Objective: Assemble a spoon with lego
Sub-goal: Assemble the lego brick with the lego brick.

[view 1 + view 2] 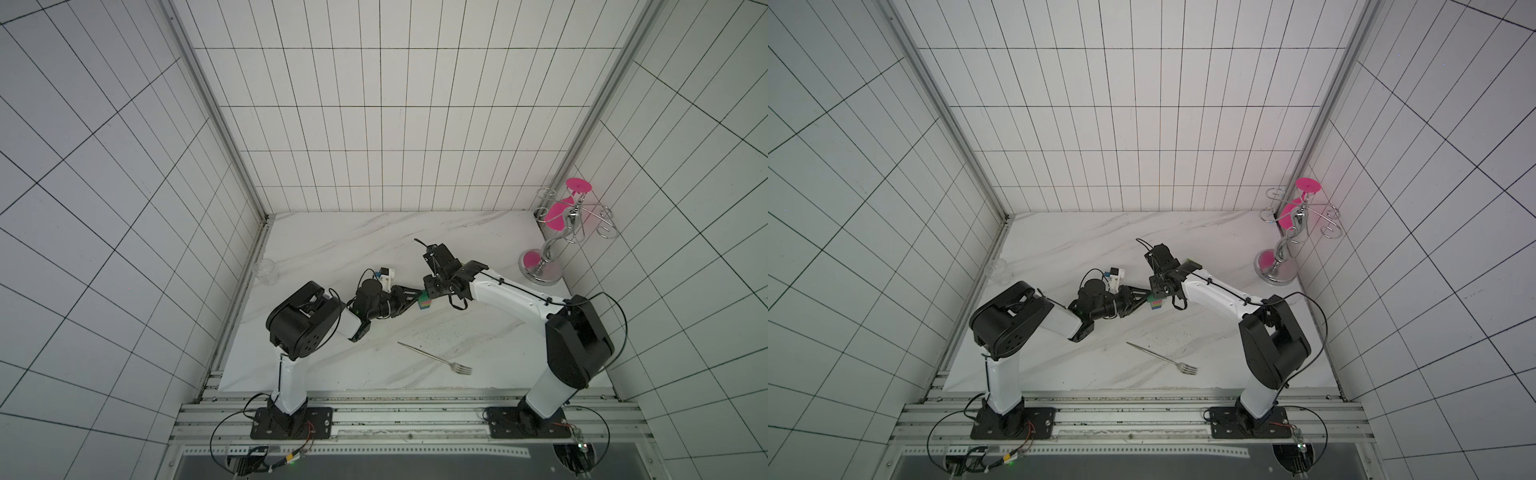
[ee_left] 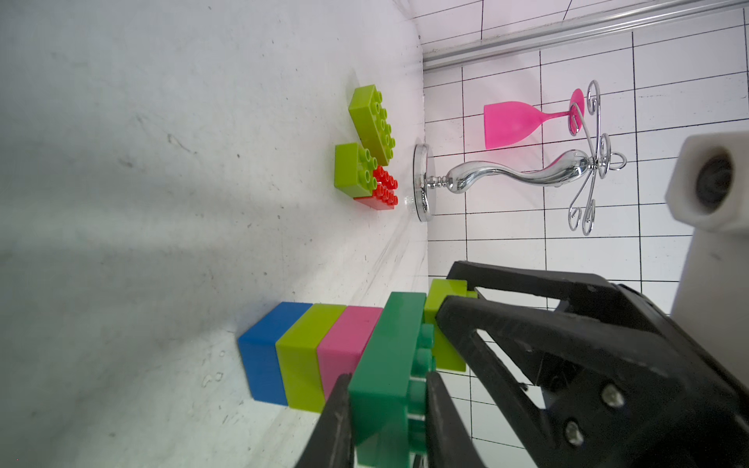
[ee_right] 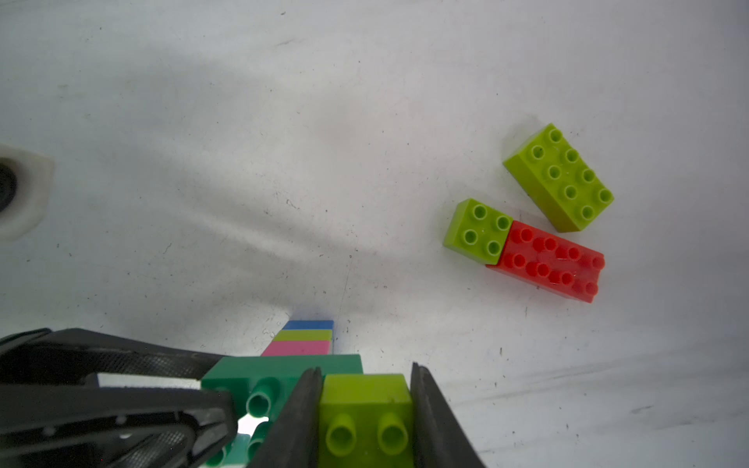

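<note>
The spoon [image 1: 424, 305] stands on end on the table: blue, lime and pink bricks [image 2: 344, 344] stacked under a wide dark green brick [image 2: 389, 364]. My left gripper [image 2: 389, 389] is shut on the dark green brick from the side. My right gripper [image 3: 364, 389] is shut on a small lime brick [image 3: 364, 401] that sits against the dark green brick's studs [image 3: 263, 368]. More lego lies loose near the chrome stand: a long lime brick [image 3: 561, 178], a small lime brick [image 3: 480, 231] and a long red brick [image 3: 551, 263]. In both top views the arms hide most of the build.
A metal fork [image 1: 436, 359] lies near the table's front edge. A chrome glass rack [image 1: 540, 270] with a pink glass [image 1: 557, 216] stands at the back right corner. A clear cup [image 1: 264, 271] sits at the left edge. Tiled walls close three sides.
</note>
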You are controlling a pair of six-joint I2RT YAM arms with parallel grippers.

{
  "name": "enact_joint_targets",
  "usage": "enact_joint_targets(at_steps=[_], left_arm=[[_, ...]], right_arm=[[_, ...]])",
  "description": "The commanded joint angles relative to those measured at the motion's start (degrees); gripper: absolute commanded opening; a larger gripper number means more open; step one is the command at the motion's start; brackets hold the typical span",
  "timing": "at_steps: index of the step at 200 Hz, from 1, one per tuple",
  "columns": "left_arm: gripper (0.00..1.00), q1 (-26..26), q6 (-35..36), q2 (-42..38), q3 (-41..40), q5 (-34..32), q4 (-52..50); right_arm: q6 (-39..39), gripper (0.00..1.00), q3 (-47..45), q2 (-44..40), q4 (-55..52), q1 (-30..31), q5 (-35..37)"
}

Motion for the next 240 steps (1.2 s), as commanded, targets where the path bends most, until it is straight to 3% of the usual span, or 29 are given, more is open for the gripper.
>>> enact_joint_targets(at_steps=[1, 65, 97, 160, 182, 240], left_arm=[[0.21, -0.29, 1.56, 2.01, -0.79, 0.22, -0.15], [0.21, -0.16, 1.66, 1.77, -1.14, 0.46, 0.07], [0.21, -0.03, 1.69, 1.68, -1.07, 0.57, -0.41], [0.21, -0.03, 1.89, 1.68, 0.31, 1.65, -2.25], [0.23, 0.40, 1.98, 1.36, 0.59, 2.48, -2.89], [0.42, 1.95, 4.88, -2.92, 2.49, 3.61, -10.55]], right_arm=[[2.22, 0.18, -2.89, 5.51, -6.81, 0.06, -9.64], [3.09, 0.23, -2.52, 4.15, -8.59, 0.04, -7.52], [3.26, 0.45, 1.10, 1.40, -10.76, 0.00, -7.07], [1.78, 0.66, 11.39, -4.46, -17.45, -1.58, -4.85], [1.59, 0.66, 9.77, -7.73, -17.12, -5.19, -4.94], [2.99, 0.71, -0.73, -10.52, -7.45, -19.26, -6.06]])
